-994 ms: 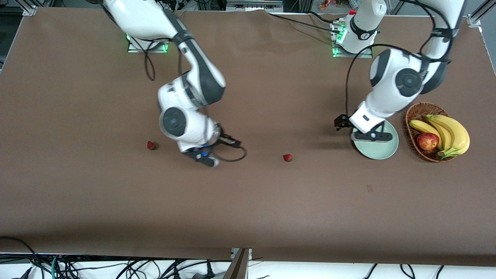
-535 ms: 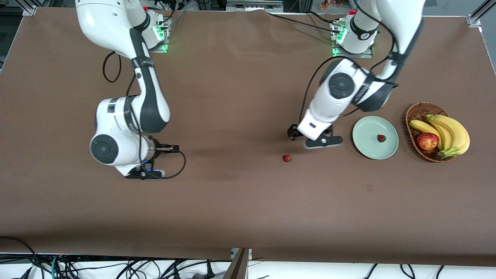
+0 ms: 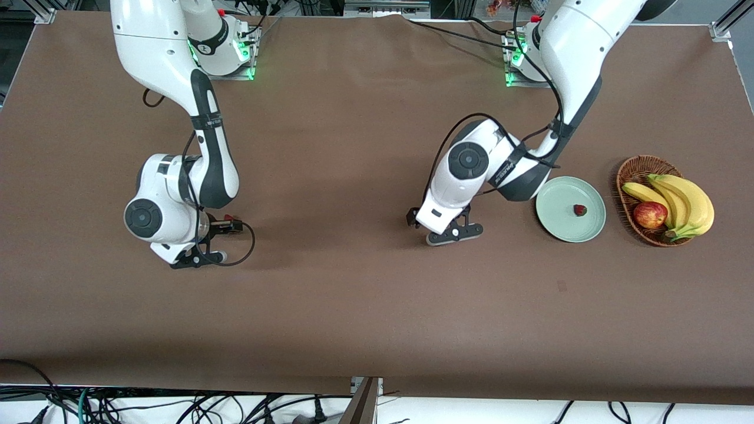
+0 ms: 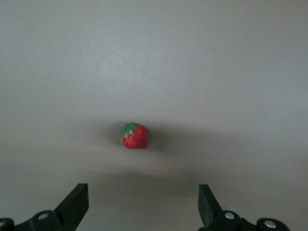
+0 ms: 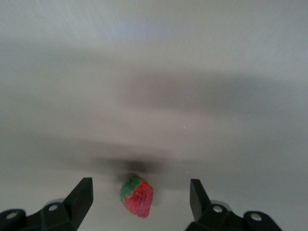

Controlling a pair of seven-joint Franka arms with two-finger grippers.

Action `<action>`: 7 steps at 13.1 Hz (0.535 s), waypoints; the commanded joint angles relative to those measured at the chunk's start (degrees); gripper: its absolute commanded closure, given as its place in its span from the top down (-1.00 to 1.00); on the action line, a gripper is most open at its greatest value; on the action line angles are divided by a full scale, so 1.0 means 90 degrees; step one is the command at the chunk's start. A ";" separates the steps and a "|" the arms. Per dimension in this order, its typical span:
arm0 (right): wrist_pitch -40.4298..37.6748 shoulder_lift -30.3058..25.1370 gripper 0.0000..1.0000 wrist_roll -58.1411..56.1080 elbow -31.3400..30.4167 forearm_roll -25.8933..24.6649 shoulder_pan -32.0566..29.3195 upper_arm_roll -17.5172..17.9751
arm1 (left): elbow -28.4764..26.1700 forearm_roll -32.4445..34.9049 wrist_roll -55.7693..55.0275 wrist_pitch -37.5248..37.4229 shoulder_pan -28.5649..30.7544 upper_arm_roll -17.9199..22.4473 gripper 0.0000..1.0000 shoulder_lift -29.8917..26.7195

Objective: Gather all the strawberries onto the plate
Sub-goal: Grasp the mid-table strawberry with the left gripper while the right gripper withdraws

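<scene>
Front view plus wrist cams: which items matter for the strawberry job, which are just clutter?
Job:
- plate
- strawberry on plate
- strawberry under open left gripper
- strawberry under open right gripper

Clutter:
- wicker basket
- bananas
- apple

Brown-covered table (image 3: 365, 318) (tangled cables (image 3: 177, 406) along its near edge)

You were in a lab: arms (image 3: 194, 147) bolted to a cloth-covered desk (image 3: 353, 306), aluminium framing (image 3: 41, 12), loose cables (image 3: 118, 403).
</scene>
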 commanded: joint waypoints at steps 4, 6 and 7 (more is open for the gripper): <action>0.0358 -0.0647 0.60 -0.0093 -0.0989 -0.0035 0.0128 0.0138 | 0.0645 0.0211 0.0351 -0.0222 -0.0102 0.0177 1.00 0.0880; 0.0378 -0.0627 0.44 -0.0103 -0.0980 -0.0035 0.0128 0.0138 | 0.0646 0.0201 0.0332 -0.0018 -0.0122 0.0197 1.00 0.0940; 0.0407 -0.0608 0.43 -0.0103 -0.0989 -0.0035 0.0128 0.0138 | 0.0656 0.0201 0.0312 0.0089 -0.0132 0.0197 1.00 0.1027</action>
